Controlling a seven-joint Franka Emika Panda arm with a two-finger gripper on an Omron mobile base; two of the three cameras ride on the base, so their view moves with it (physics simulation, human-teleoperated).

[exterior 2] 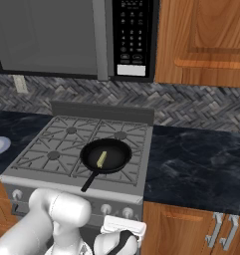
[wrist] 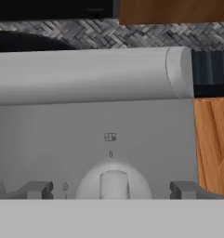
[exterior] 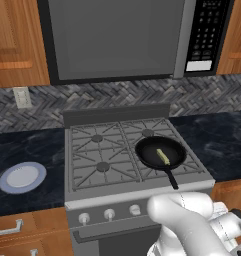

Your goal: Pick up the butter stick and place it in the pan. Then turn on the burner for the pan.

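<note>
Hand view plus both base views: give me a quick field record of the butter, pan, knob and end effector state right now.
butter: small pale-yellow butter stick lying inside the pan
pan: round black frying pan on the stove's front right grate, handle toward the knobs
knob: round silver knob on the stove's front panel, centred between the fingertips
end effector: end effector open, facing the knob, nothing held
burner: no flame visible
</note>
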